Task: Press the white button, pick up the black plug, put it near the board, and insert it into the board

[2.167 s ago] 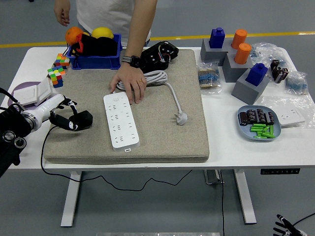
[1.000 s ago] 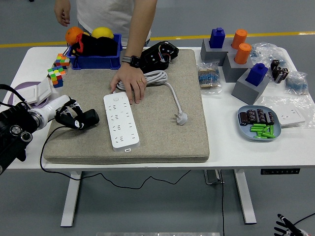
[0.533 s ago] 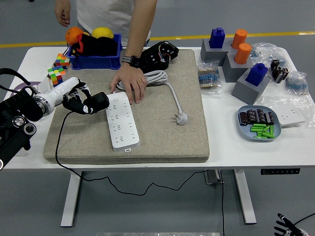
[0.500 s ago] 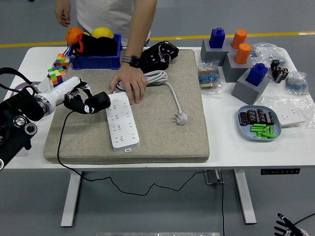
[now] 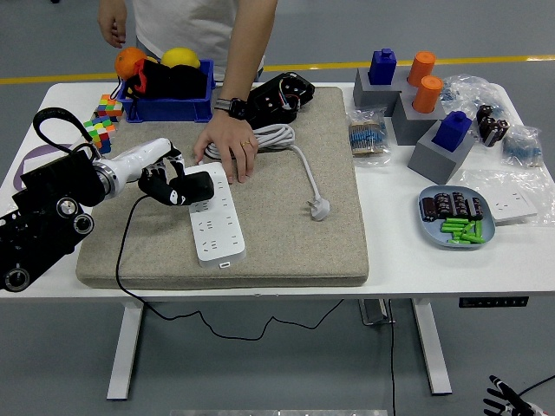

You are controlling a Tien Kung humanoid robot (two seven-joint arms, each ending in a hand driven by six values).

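Plug: black plug [image 5: 192,187] now over the board [image 5: 212,211], carried right.
Left robot hand [image 5: 165,179]: clasping it; insertion likely next.

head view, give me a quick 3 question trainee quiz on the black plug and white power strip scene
1. True or false: the robot's left hand grips the black plug over the white power strip.
2. Where does the person's hand rest?
A. on the blue bin
B. at the strip's far end, on the beige fabric mat
C. on the blue plate
3. Fill in: the strip's own white plug lies on the ____ side of the mat.

Key: 1 true; 2 B; 3 right.
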